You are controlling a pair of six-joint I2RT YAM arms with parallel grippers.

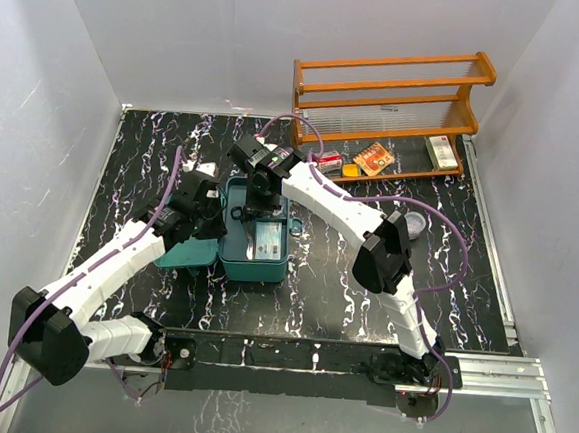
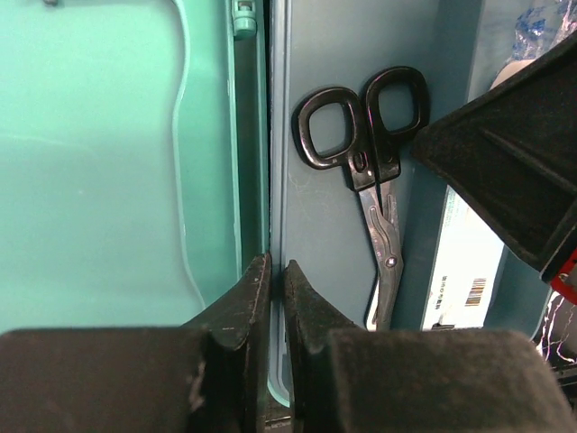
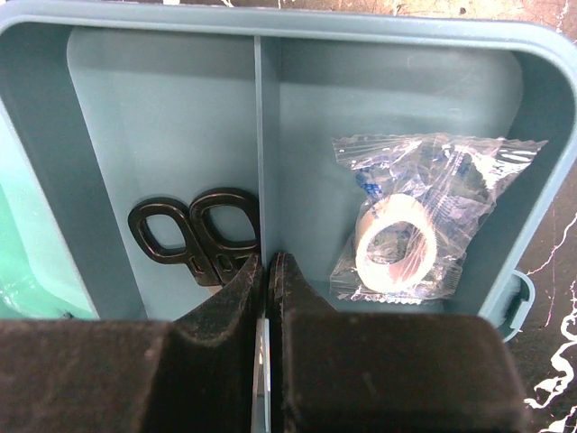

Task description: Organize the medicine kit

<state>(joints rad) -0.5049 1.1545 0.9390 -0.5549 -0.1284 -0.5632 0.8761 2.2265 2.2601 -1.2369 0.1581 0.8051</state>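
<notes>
Scissors [image 3: 194, 236] in one compartment [image 3: 162, 117] (bare floor beyond handles), bagged tape [image 3: 406, 236] crowding the next

This is a robotics lab test cell. Plain white panels [image 1: 47, 107] wall in a black marble-patterned tabletop [image 1: 323, 299] (closed on three sides, like a booth). An aluminium rail [image 1: 503, 371] edges the front, and purple cables [image 1: 177, 168] trail along the left arm [image 1: 116, 255] and right arm [image 1: 335, 208].
</notes>
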